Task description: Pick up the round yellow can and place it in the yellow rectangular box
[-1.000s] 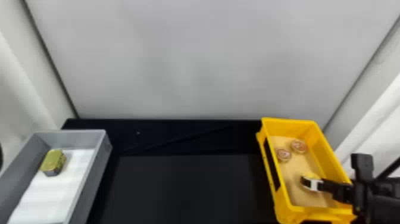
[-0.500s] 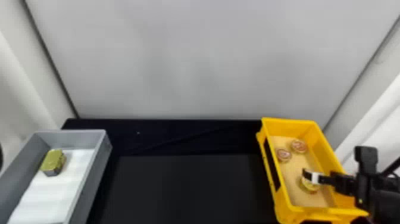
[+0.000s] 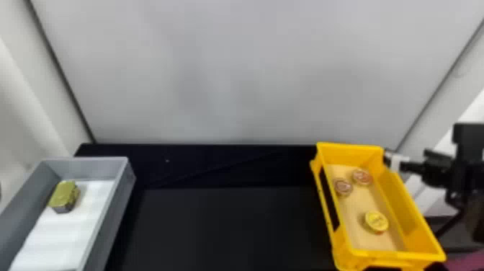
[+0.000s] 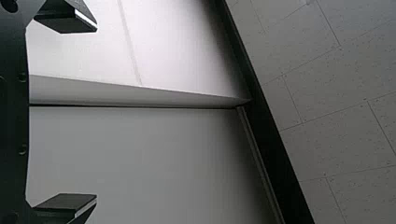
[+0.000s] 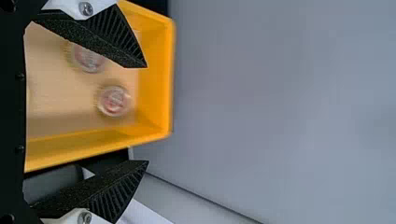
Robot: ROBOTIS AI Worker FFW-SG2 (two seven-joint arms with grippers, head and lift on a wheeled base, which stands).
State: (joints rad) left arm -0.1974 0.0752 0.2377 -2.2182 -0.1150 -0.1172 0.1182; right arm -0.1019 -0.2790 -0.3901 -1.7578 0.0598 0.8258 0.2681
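The round yellow can sits inside the yellow box, on its tan floor toward the near end, released and well apart from the right gripper; that gripper is at the box's far right corner, its two black fingers spread apart in the right wrist view; two reddish-topped cans lie close together toward the box's far end, one a little nearer and to the left.

The left gripper has its fingers spread wide in front of pale wall panels and a tiled ceiling; at the black table's left side, a grey box holds an olive-topped block on a white lining.
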